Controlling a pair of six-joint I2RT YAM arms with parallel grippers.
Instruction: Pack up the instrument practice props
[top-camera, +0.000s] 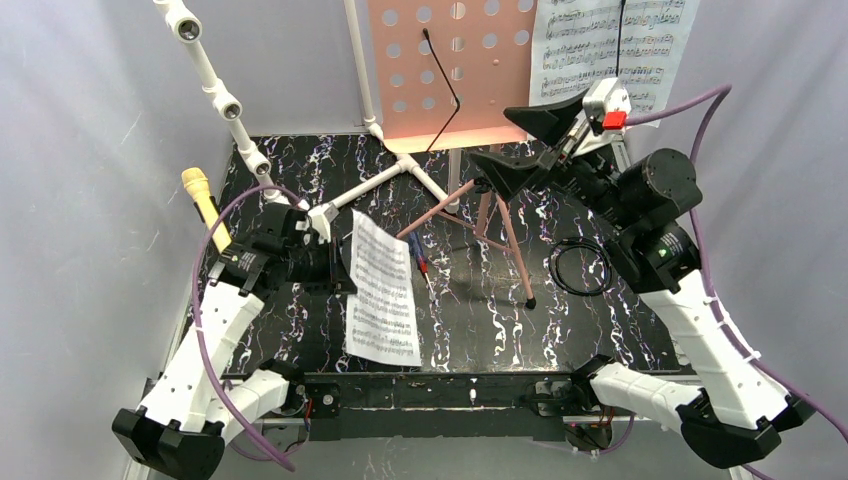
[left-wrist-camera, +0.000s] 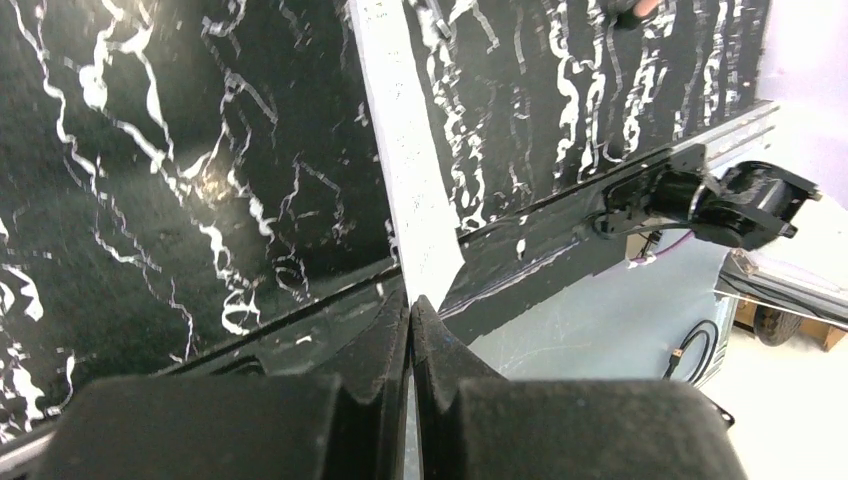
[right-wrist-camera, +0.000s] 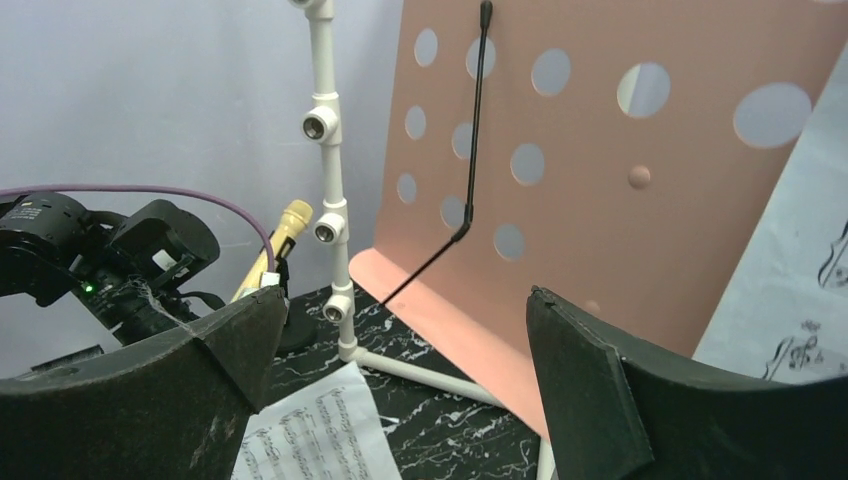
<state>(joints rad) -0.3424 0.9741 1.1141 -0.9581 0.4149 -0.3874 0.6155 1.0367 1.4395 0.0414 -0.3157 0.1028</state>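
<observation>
1 white sheet-music page (top-camera: 381, 292) sits over the near-middle of the black marbled table (top-camera: 480, 330). Its left edge is pinched between the clenched fingers of the left gripper (left-wrist-camera: 410, 305), and the wrist view sees it almost edge-on. Whether its far end touches the table cannot be told. Behind it stands the pink perforated board (top-camera: 450, 70) on copper tripod legs (top-camera: 505, 225), with a 2nd sheet-music page (top-camera: 610, 45) at its right side. The right gripper (top-camera: 495, 135) hovers just before the board's lower right, jaws spread wide and holding nothing. The yellow microphone (top-camera: 205, 205) is at the far left, beside the white pipe frame (top-camera: 225, 100). A black cable coil (top-camera: 580, 268) lies on the right.
</observation>
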